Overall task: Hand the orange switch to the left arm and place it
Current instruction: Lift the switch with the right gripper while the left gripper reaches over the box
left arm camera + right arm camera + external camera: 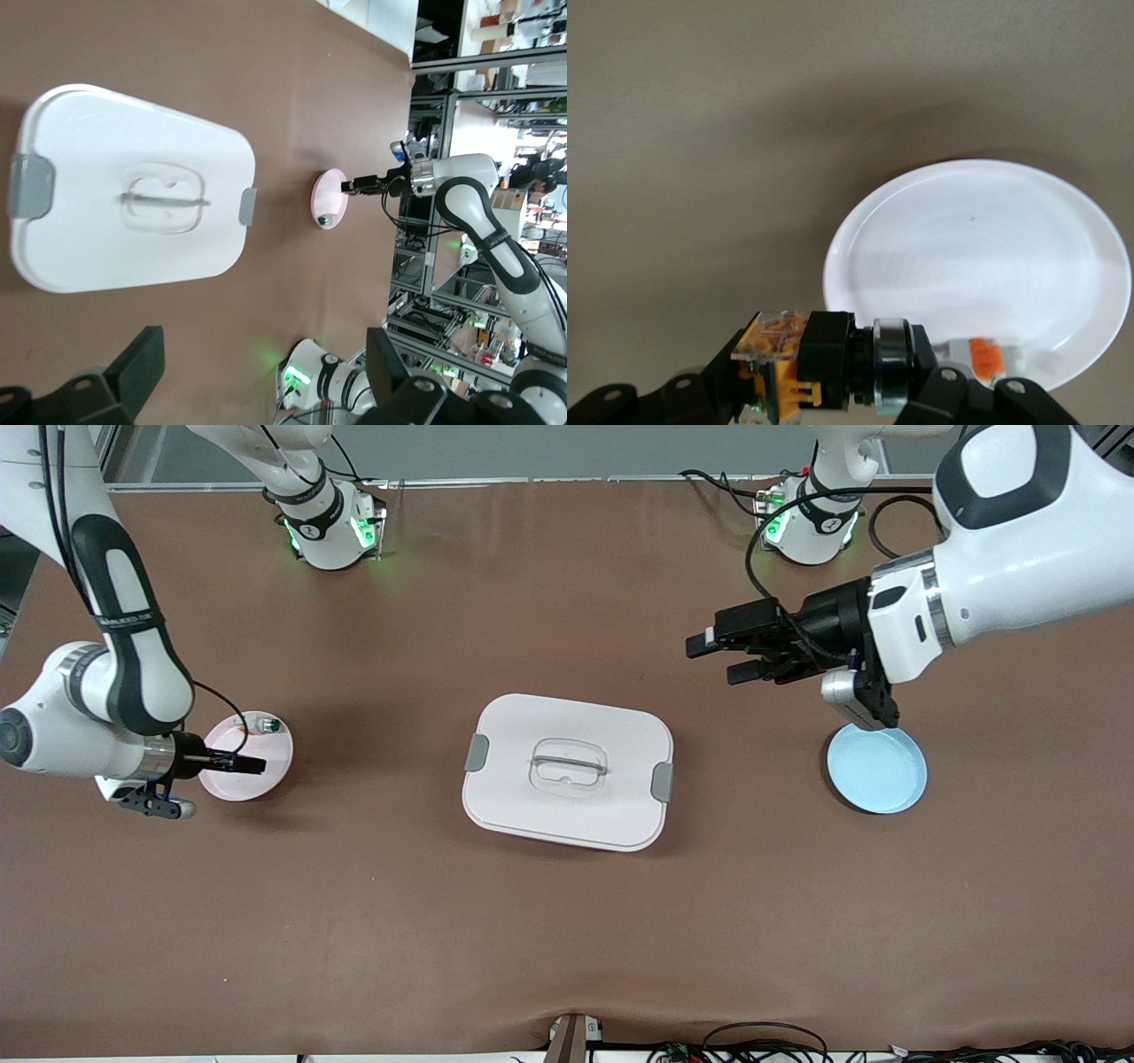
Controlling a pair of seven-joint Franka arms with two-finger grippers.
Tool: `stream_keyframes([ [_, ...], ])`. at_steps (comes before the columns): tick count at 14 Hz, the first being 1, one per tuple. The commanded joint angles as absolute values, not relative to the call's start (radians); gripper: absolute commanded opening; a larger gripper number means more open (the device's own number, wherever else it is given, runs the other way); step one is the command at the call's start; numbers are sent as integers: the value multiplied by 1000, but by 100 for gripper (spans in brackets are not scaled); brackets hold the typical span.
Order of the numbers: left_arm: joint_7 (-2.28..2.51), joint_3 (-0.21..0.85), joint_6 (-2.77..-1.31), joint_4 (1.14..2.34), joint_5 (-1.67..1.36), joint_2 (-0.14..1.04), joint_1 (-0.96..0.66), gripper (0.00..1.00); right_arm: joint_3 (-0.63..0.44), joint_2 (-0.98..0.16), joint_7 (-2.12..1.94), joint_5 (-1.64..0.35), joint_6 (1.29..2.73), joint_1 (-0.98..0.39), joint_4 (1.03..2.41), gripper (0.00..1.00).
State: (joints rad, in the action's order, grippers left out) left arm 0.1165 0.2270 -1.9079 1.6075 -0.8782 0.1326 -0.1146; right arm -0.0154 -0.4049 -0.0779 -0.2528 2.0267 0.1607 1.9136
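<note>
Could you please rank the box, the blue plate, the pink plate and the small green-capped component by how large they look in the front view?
1. box
2. blue plate
3. pink plate, partly hidden by the right gripper, so these two are nearly alike
4. green-capped component

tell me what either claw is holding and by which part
The right claw is shut on the orange switch, pinching its two ends over the pink plate. The left claw is open, holding nothing.

Two arms: one at the left edge [106,682], one at upper right [1001,558]. Two plates: pink [270,775] at left, blue [877,771] at right. One box [567,815] at centre. One orange switch [784,367]. One green-capped component [268,726] at left.
</note>
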Motion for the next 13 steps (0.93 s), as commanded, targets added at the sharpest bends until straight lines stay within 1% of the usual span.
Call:
stream_keyframes([
  [1,121,255,-1992,1612,-920,150,-132,100,-8,-393,-5,-284,1944,161,1852,0],
  [4,121,262,-2017,1612,-939,173,-172,100,-8,-388,118,-284,1907,106,1806,0],
  [8,144,261,-2120,1612,-972,205,-242,100,-6,-364,363,-290,1867,-4,1755,0],
  [10,161,262,-2192,1612,-974,221,-279,100,-9,-365,452,-372,1849,-47,1724,0],
  [13,166,262,-2244,1611,-974,253,-325,100,-8,-367,553,-410,1848,-89,1695,0],
])
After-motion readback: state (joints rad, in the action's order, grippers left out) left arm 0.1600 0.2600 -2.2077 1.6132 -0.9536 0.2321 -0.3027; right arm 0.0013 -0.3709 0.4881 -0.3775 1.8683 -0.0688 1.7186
